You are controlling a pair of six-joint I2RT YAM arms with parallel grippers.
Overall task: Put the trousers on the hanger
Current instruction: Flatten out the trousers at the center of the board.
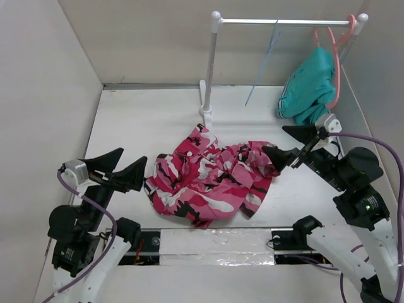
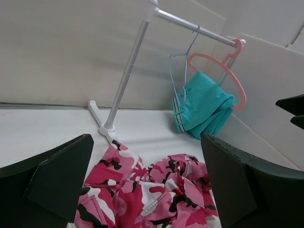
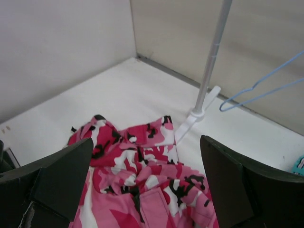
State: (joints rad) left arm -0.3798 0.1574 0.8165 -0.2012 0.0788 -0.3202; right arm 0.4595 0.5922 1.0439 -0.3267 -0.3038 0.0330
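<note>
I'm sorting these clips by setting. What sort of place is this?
Most likely a robot test bench, not a home: a white table boxed in by plain panels, a left arm and right arm mounted at its near edge, and a small clothes rail holding a pale-blue hanger behind heaped camouflage trousers.

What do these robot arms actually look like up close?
Both arms have black motor housings and white lower segments. The left end effector and right end effector each carry two broad, black, wedge-shaped fingers. A purple cable loops along each arm, a pale camera block sits at each wrist, and a green light glows on the right arm.
</note>
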